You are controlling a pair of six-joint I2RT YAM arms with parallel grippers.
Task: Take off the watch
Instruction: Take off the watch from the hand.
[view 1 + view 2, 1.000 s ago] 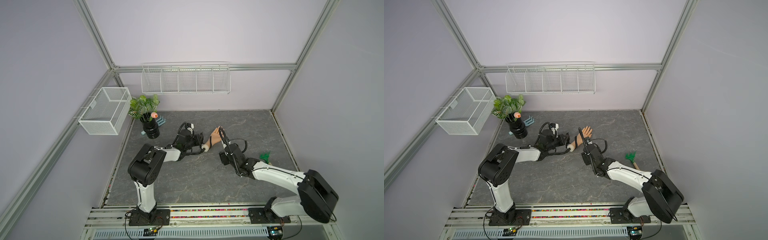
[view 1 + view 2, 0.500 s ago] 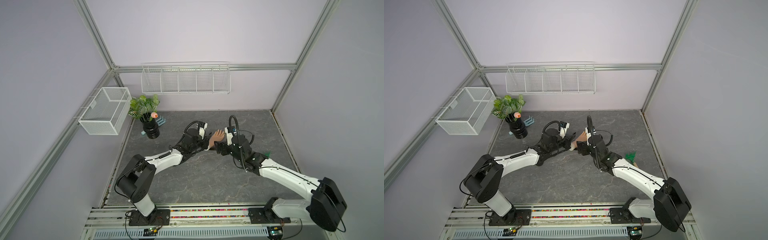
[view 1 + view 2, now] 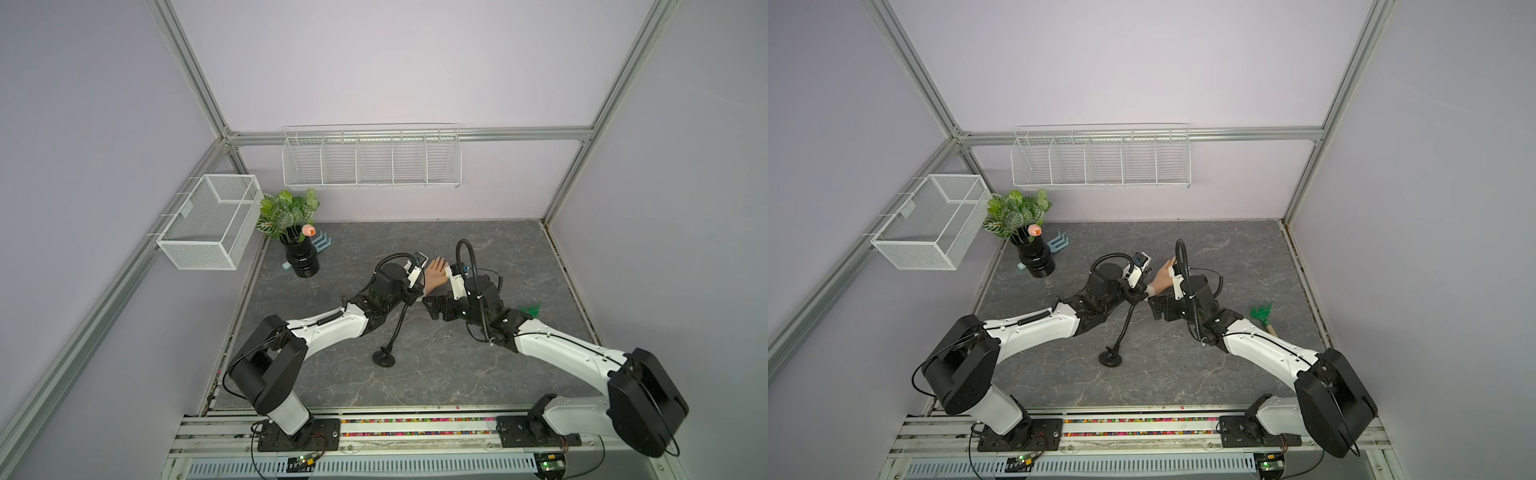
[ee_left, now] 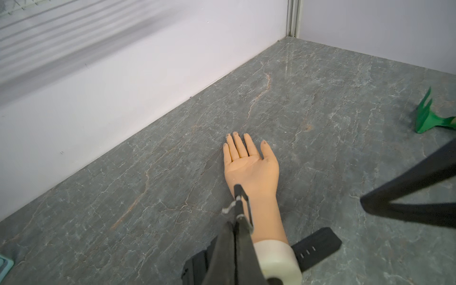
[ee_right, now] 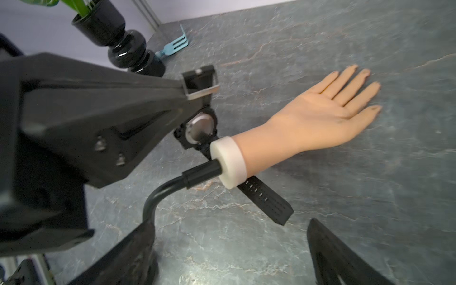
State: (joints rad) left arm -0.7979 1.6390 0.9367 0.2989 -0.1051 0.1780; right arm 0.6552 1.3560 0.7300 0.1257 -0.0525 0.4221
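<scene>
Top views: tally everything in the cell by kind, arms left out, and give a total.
watch: 1
mannequin hand on its gooseneck stand: 1
garden hand tools: 2, a blue fork and a green rake
wire baskets: 2, a long shelf basket and a mesh bin
vase with plant: 1
Total: 7

blk watch (image 5: 266,199), peach mannequin hand (image 5: 308,123), grey veined table (image 5: 370,187)

Unbuckled watch (image 4: 317,245) beneath mannequin hand (image 4: 251,172)
</scene>
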